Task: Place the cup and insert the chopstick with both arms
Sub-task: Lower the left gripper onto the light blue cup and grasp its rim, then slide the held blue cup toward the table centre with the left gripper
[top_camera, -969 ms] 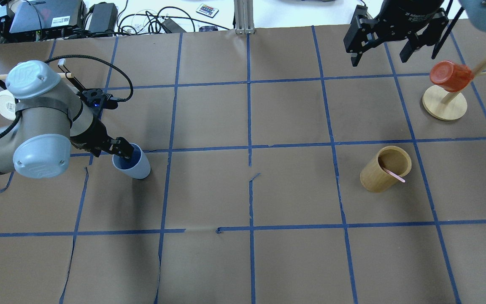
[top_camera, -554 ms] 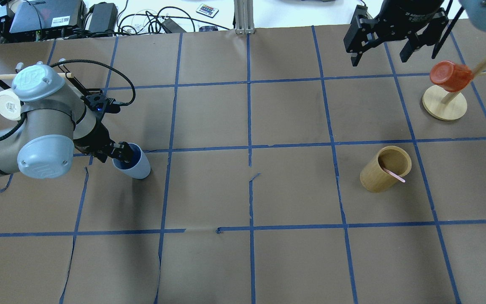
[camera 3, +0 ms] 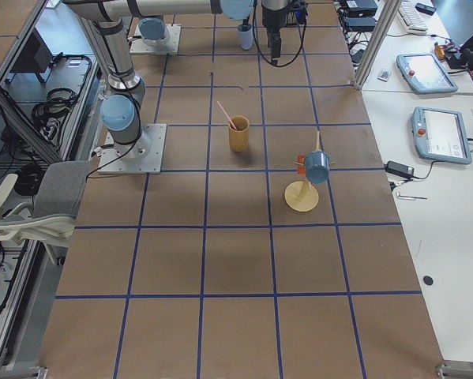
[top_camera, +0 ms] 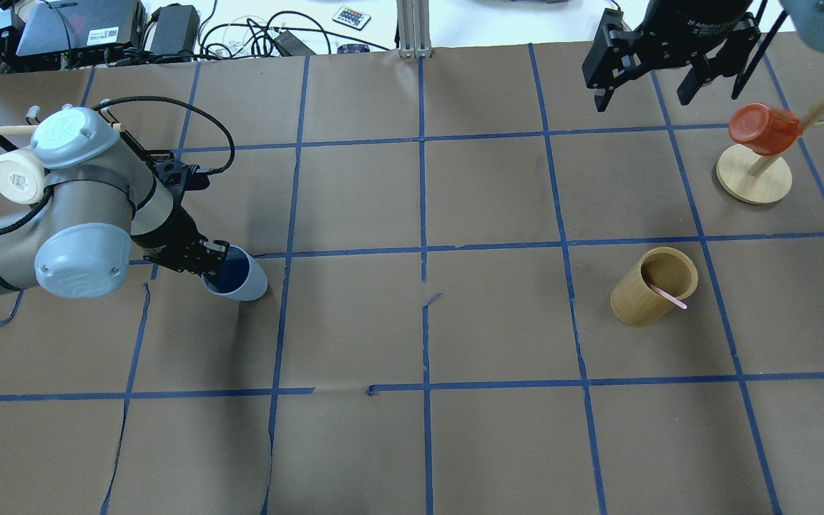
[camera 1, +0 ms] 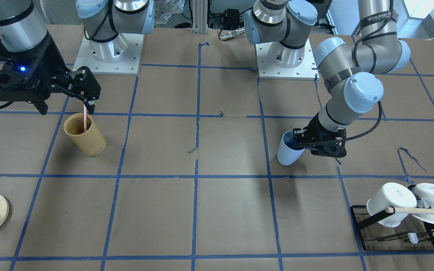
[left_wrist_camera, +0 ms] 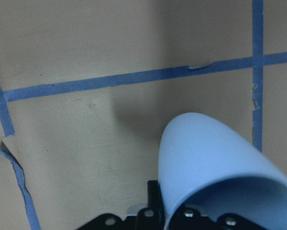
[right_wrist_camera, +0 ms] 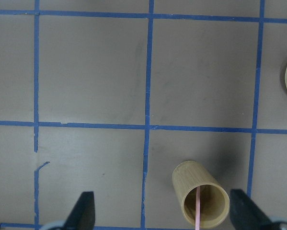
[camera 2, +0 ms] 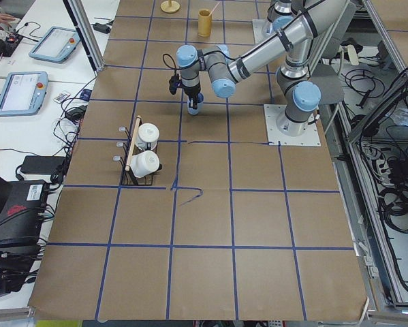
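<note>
The light-blue cup [top_camera: 244, 279] is tilted, its dark-blue mouth turned toward the left arm; it also shows in the front view [camera 1: 287, 152] and the left wrist view [left_wrist_camera: 205, 153]. My left gripper [top_camera: 213, 260] is shut on its rim, one finger inside. The pale-pink chopstick [top_camera: 668, 295] leans inside the tan wooden holder [top_camera: 637, 300], seen also in the front view [camera 1: 84, 117] and the right wrist view [right_wrist_camera: 198, 211]. My right gripper [top_camera: 644, 100] is open and empty, high above and behind the holder [camera 1: 87, 139].
A black rack with white mugs [camera 1: 390, 203] and a wooden dowel stands at the table's left end. A wooden stand [top_camera: 754, 175] carrying an orange cup [top_camera: 762, 129] stands at the far right. Cables and devices lie beyond the far edge.
My left gripper has shifted a little right with the blue cup, which is now tilted further. The right arm, holder and chopstick have not moved.
</note>
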